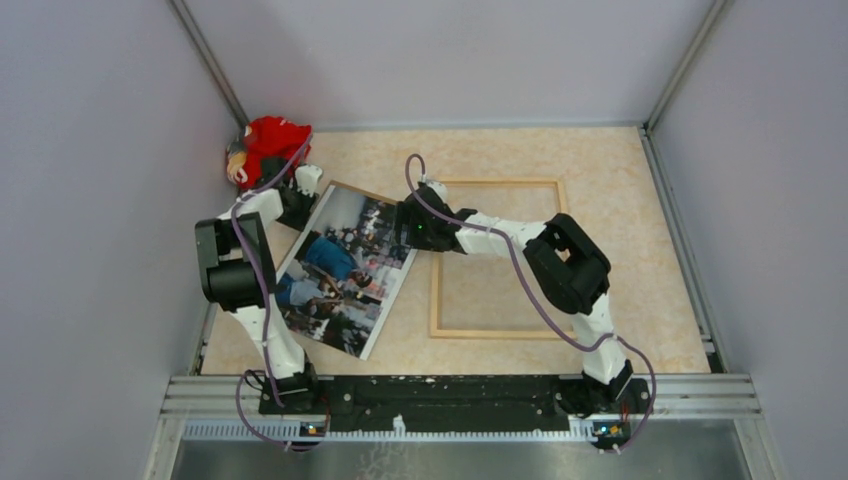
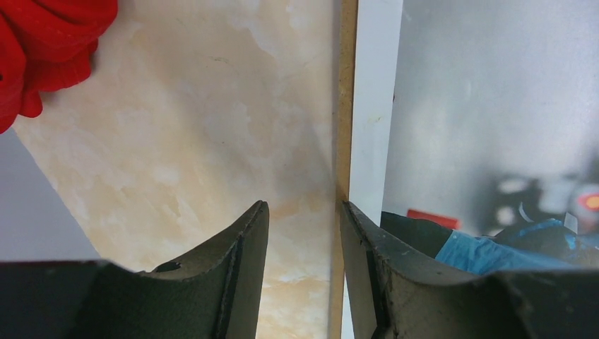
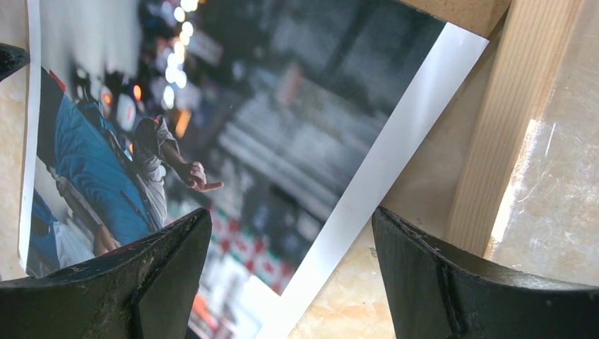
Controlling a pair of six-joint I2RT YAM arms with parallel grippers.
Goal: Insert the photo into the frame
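Lying face-up left of thin light-wood rectangular frame (image 1: 500, 333): glossy rectangular crowd-scene photo (image 1: 345, 270); left gripper (image 2: 304, 208) spread apart at its edge, right gripper (image 3: 291, 215) spread apart over its border.

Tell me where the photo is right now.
In the top view the photo lies face up and skewed on the left half of the table, just left of the frame, its right corner near the frame's left rail without overlapping it.

Beige marbled table (image 1: 630, 260): frame (image 1: 497, 333) right-centre; photo (image 1: 345, 268) atop brown backing board (image 2: 344, 106) left; red cloth item (image 1: 272, 140) far-left corner.
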